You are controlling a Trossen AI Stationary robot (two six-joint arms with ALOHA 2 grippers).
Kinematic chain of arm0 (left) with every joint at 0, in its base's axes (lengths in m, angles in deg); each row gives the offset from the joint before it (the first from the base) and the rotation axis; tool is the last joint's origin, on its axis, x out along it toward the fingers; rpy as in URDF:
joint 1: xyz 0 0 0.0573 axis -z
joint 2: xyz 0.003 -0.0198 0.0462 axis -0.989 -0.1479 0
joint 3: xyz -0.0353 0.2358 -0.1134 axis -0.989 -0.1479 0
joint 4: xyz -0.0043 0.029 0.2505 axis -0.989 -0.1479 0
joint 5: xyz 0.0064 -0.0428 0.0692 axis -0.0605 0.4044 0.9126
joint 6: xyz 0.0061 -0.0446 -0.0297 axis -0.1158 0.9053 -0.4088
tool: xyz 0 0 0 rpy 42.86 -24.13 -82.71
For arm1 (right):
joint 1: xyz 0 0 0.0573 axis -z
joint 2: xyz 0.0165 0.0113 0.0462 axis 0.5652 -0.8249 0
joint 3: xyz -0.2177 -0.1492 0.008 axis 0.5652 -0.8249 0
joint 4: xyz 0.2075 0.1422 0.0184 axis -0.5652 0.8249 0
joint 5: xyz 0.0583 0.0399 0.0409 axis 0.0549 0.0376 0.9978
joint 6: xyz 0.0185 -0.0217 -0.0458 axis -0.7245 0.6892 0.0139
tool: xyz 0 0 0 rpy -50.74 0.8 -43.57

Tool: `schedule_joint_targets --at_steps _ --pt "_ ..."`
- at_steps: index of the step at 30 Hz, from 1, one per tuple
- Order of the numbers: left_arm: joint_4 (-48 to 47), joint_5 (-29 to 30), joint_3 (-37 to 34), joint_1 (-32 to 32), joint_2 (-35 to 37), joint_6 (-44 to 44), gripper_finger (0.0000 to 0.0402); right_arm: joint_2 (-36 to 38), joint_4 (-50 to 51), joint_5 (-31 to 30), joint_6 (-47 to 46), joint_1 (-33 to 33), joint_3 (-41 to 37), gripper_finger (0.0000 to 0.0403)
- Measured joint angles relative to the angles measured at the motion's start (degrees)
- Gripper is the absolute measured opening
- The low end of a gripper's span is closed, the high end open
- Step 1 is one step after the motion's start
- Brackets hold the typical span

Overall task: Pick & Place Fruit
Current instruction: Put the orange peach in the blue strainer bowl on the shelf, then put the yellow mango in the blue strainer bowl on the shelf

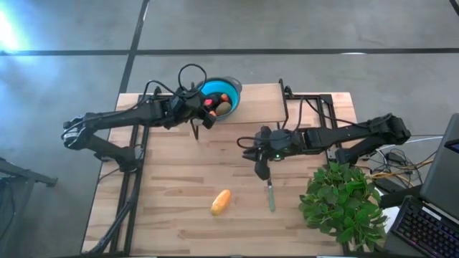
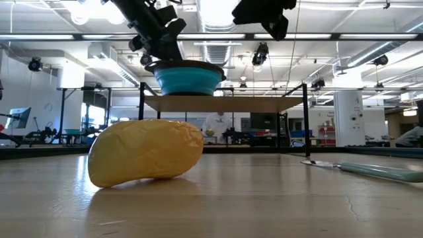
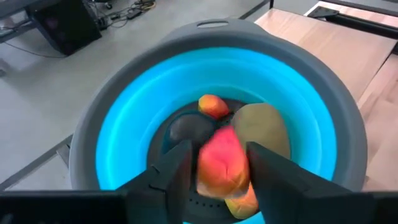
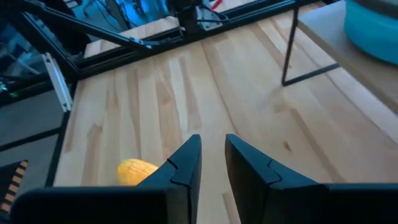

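Left gripper (image 3: 217, 171) lets go of a red-orange fruit (image 3: 221, 165) over the blue bowl (image 1: 224, 89), twelve o'clock on the table (image 1: 172, 179); released off-centre, it might bounce out. Yellow fruit (image 1: 221, 202) waits at six; right gripper (image 4: 212, 163) hovers slightly parted.

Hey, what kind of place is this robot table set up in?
Probably a large robotics lab or workshop. The low view shows an open hall with ceiling strip lights, more workstations and a person at the back; the high view shows a keyboard beside the wooden table.
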Motion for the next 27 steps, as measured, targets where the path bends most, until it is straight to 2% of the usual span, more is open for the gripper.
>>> schedule_joint_targets --at_steps 6,11,27 --pt "0.00 0.00 0.02 0.02 0.00 -0.03 0.0215 0.00 -1.19 0.12 -2.10 -1.41 -0.19 0.0093" --pt "-0.03 0.01 0.78 0.02 0.01 -0.44 0.0241 0.00 -1.17 0.13 -2.67 -2.43 -0.19 0.0109" --pt "-5.90 0.07 8.50 1.28 0.07 -1.34 0.0247 0.00 -0.68 0.02 -2.67 -4.15 -0.19 0.0145"
